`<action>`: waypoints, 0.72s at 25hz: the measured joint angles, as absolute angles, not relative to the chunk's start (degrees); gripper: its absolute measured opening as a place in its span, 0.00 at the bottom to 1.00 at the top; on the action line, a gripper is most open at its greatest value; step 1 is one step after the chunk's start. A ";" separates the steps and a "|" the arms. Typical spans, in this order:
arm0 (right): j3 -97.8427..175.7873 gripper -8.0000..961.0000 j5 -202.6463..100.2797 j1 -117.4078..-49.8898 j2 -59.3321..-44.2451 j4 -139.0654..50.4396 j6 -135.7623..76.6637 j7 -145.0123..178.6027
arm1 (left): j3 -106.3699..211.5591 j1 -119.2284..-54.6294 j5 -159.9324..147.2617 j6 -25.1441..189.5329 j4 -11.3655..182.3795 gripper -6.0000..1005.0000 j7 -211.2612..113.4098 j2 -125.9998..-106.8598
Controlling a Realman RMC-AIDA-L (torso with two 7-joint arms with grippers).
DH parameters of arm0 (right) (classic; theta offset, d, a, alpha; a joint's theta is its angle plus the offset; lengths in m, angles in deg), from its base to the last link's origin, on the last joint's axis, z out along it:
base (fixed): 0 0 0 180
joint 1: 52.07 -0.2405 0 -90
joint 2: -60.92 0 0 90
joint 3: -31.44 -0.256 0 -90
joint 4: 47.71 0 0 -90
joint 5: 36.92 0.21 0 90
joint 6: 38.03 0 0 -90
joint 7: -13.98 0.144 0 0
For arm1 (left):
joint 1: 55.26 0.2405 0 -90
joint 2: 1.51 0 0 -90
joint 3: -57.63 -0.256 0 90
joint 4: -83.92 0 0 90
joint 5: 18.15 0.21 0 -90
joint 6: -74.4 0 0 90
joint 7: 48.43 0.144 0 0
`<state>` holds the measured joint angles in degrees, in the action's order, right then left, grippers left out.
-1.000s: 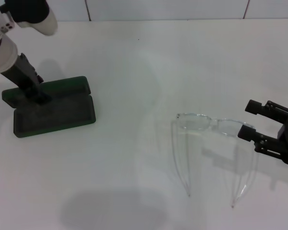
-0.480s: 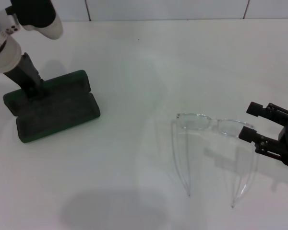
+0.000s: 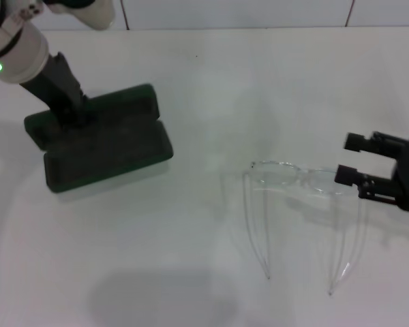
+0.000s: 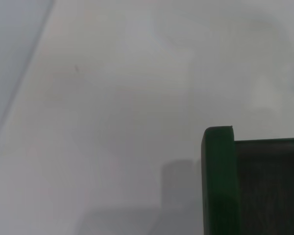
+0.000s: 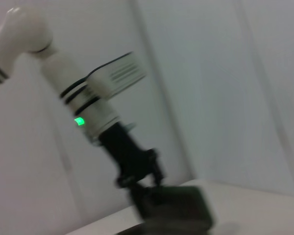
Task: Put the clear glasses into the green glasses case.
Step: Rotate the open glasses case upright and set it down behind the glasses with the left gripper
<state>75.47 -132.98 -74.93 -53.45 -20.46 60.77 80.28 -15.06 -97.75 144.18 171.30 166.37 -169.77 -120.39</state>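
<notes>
The green glasses case is held open above the left of the white table, dark lining up. My left gripper is on the back edge of its lid, shut on it. The left wrist view shows one green corner of the case with its lining beside it. The clear glasses rest right of centre, temple arms unfolded and pointing toward me. My right gripper is open at the right end of the frame, its lower finger well above the lens. The right wrist view looks across at the left arm and the case.
The white table runs back to a tiled wall. A bare stretch of table separates the case from the glasses. A soft shadow lies on the near part of the table.
The left gripper has moved right and a little farther back, taking the open case with it. The right gripper has shifted slightly back, staying open above the glasses, which have not moved.
</notes>
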 joint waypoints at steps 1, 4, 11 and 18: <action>75.71 0.67 -134.13 -75.42 -53.63 -17.38 61.86 83.19 | -15.08 -97.61 144.17 171.84 167.90 0.20 -169.93 -120.61; 79.38 0.66 -138.12 -77.08 -54.37 -1.42 62.83 96.37 | -15.34 -96.96 144.04 173.12 172.21 0.20 -170.36 -121.07; 93.23 0.65 -164.34 -88.98 -53.40 29.74 59.37 133.19 | -15.62 -95.15 143.69 173.45 174.22 0.20 -170.92 -121.13; 94.63 0.65 -182.68 -103.85 -54.31 27.47 67.96 142.52 | -16.37 -93.62 142.83 173.37 175.52 0.20 -170.98 -121.22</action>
